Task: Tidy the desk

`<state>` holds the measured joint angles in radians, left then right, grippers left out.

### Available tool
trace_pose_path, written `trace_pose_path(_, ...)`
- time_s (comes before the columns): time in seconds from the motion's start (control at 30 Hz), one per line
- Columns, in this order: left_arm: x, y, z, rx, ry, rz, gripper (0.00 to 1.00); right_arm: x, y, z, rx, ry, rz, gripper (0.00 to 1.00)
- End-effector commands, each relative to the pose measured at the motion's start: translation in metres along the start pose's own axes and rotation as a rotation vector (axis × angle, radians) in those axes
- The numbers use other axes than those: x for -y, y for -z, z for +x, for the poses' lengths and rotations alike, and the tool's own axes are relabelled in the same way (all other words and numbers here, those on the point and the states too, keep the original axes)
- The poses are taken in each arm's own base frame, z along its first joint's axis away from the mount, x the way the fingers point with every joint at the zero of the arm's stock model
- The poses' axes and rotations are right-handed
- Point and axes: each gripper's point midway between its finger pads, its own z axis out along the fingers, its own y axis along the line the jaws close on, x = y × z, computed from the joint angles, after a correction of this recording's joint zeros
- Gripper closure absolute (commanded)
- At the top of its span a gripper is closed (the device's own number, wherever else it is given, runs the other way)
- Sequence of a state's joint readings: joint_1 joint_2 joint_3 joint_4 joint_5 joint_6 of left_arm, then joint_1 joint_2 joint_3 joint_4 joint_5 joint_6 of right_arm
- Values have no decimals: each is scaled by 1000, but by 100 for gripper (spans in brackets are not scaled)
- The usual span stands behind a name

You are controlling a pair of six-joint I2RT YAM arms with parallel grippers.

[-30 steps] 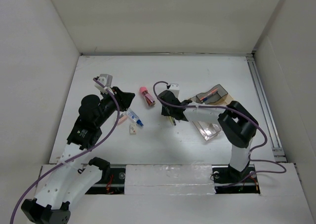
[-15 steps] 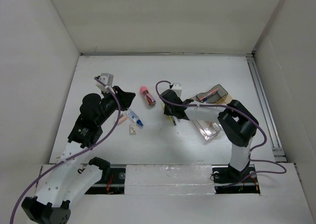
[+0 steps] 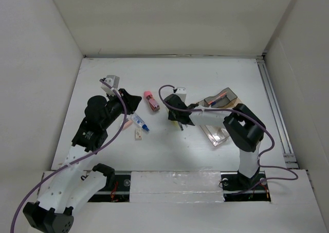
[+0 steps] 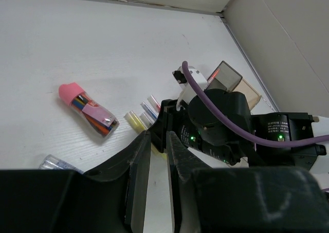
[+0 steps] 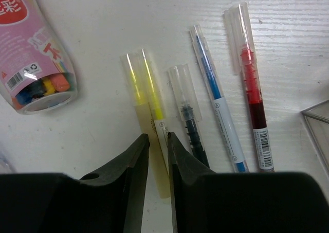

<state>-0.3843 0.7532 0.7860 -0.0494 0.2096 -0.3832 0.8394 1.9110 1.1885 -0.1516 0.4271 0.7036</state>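
Observation:
The white desk holds a row of pens. In the right wrist view they are a pale yellow marker, a yellow pen, a black pen, a blue pen and a red pen. My right gripper is down at the yellow pen, its jaws close on either side of the pen's body. It also shows in the top view. A pink-capped tube of crayons lies left of the pens. My left gripper hovers nearly shut and empty.
A clear tray and a dark clear box stand right of the pens. A small blue-tipped tube and a small tan piece lie under the left arm. A metal rail runs along the right edge.
The right wrist has shifted slightly left over the pens. The left arm has barely moved.

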Motion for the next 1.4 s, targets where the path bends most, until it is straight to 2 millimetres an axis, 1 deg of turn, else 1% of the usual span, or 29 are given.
trace_pose_path(0.0,16,4,-30,80,-17,49,85,10,-8,16,-32,37,54,72)
trace_pose_path(0.1,17,5,-30,81,-18,54,85,13,-10,18,-35,38,71,72)
trace_pose_path(0.13,18,7,-31,87,-19,57,85,14,-10,18,-34,39,76,74)
trace_pose_path(0.3,18,8,-32,89,-19,58,85,19,-8,17,-22,43,92,74)
trace_pose_path(0.33,19,9,-32,91,-20,61,85,19,-7,15,-18,35,95,74)
trace_pose_path(0.37,19,10,-32,97,-22,60,85,19,-3,11,-5,24,90,79)
trace_pose_path(0.47,19,9,-32,93,-20,61,85,16,5,7,3,15,57,79)
trace_pose_path(0.53,20,10,-32,92,-21,66,85,12,15,-4,27,2,36,77)
trace_pose_path(0.63,20,10,-32,94,-21,65,85,8,23,-17,52,-1,25,71)
trace_pose_path(0.7,20,10,-33,97,-20,67,85,4,25,-22,58,4,14,71)
trace_pose_path(0.83,20,11,-33,97,-22,67,85,1,18,-17,39,14,17,72)
trace_pose_path(1.0,20,12,-32,97,-23,66,85,1,7,-2,6,18,13,72)
trace_pose_path(1.07,20,12,-33,98,-25,67,85,0,4,0,-3,25,13,73)
trace_pose_path(1.1,21,12,-33,99,-24,69,85,-2,4,6,-13,35,12,74)
trace_pose_path(1.27,20,12,-32,96,-23,68,85,-4,6,1,7,46,28,75)
trace_pose_path(1.37,21,13,-33,102,-23,71,85,-1,5,0,11,47,49,75)
